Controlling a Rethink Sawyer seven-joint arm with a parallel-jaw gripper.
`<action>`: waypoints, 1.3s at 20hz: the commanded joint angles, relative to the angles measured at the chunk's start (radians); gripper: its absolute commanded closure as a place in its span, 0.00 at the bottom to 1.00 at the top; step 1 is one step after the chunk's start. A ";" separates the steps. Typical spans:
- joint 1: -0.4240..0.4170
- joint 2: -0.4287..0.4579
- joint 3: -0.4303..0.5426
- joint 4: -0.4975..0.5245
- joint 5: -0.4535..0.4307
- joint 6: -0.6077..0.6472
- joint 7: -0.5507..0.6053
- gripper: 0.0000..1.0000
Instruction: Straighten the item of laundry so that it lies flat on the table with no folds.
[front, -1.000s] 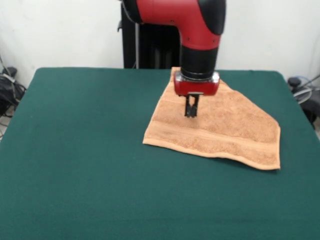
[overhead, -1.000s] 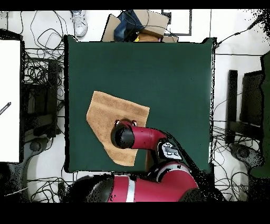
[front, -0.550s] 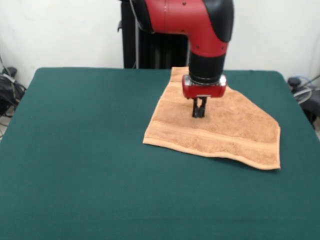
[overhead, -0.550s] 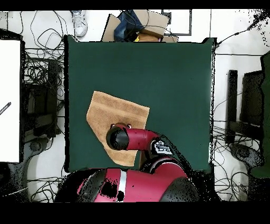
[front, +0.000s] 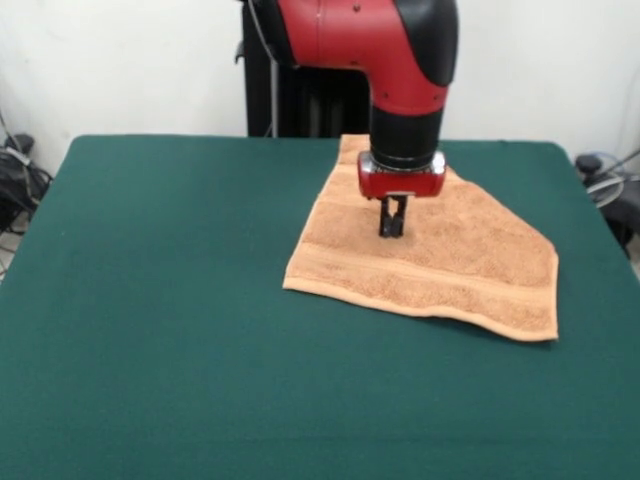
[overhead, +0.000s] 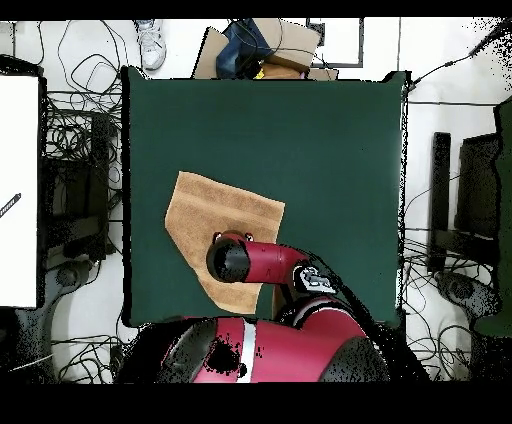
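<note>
The item of laundry (front: 455, 262), a light orange-tan towel, lies on the dark green table (front: 170, 300) at the far right. One corner is folded in, so its far right edge runs as a slant. A woven band runs along its near edge. My gripper (front: 391, 232) points straight down at the towel's middle. Its fingers (front: 385, 215) are pressed close together with their tips in the cloth. In the overhead view the arm's wrist hides the gripper, and the towel (overhead: 212, 212) shows beside it near the table's (overhead: 330, 150) left edge.
Cables (overhead: 85, 150) lie on the floor along the table's sides. A cardboard box and bags (overhead: 258, 45) and a white shoe (overhead: 152, 45) sit beyond the top edge in the overhead view. A white panel (overhead: 18, 190) stands at the left.
My gripper went right and then a little back left over the towel's middle. The whole towel has shifted slightly left with it.
</note>
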 joint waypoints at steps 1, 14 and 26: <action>-0.052 -0.022 0.003 -0.071 0.031 0.041 0.147 1.00; -0.081 -0.015 0.014 -0.136 0.019 0.086 0.101 1.00; -0.008 0.027 -0.001 -0.164 0.049 0.098 0.150 1.00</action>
